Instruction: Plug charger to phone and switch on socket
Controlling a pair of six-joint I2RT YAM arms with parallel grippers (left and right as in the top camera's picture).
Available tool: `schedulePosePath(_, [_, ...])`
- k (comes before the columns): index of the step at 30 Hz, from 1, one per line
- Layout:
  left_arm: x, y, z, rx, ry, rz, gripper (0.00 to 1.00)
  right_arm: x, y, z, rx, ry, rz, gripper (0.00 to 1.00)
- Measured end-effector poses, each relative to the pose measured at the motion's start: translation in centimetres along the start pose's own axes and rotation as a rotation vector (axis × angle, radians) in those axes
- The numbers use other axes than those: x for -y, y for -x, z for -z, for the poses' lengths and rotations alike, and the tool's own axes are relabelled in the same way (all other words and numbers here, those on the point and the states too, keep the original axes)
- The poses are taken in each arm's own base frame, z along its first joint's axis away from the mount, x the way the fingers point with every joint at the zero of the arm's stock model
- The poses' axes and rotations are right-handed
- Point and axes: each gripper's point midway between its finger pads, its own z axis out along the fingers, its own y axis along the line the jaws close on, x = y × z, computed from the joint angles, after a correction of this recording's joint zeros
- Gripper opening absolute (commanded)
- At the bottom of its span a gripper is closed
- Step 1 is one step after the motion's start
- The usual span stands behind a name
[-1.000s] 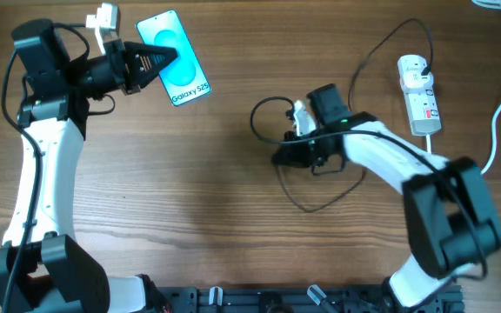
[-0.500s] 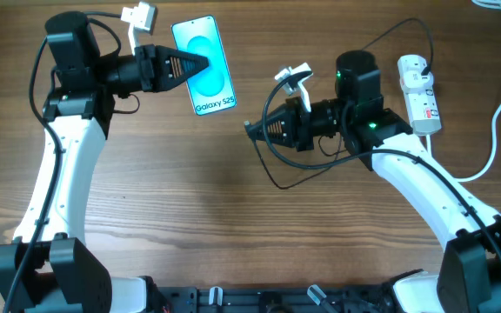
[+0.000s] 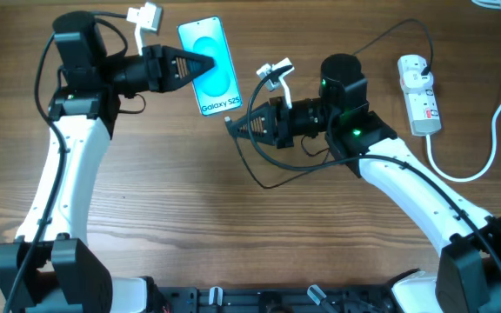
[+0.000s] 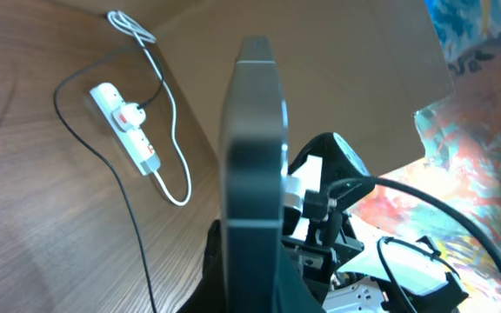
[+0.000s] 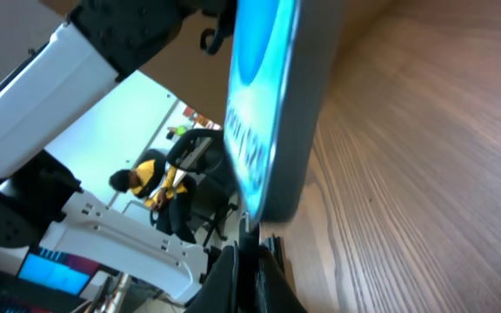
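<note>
My left gripper (image 3: 200,65) is shut on the phone (image 3: 213,68), a flat smartphone with a cyan screen and "Galaxy S25" text, held above the table with its bottom end towards the right arm. In the left wrist view the phone (image 4: 255,174) shows edge-on between my fingers. My right gripper (image 3: 236,124) is shut on the connector tip of the charger (image 3: 272,178), a thin black cable, and sits just below the phone's bottom edge. In the right wrist view the tip (image 5: 249,239) is right under the phone (image 5: 272,113). The socket (image 3: 418,96) lies at the far right, with a white plug inserted.
A thick white cord (image 3: 494,130) runs from the socket to the table's right edge. The black cable loops on the wood (image 3: 146,226) under my right arm. The socket also shows in the left wrist view (image 4: 127,129).
My left gripper carried the phone rightwards to the table's upper middle. My right gripper rose from the table with the cable tip and moved left, up to the phone's bottom edge.
</note>
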Motion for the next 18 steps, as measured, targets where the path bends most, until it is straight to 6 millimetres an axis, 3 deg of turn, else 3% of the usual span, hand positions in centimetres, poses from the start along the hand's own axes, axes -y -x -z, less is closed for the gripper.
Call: schedulePosePath(18, [0.07, -0.19, -0.33, -0.008, -0.003, 0.003, 0.04, -0.78, 0.91, 0.02, 0.023, 0.021, 0.005, 0.04])
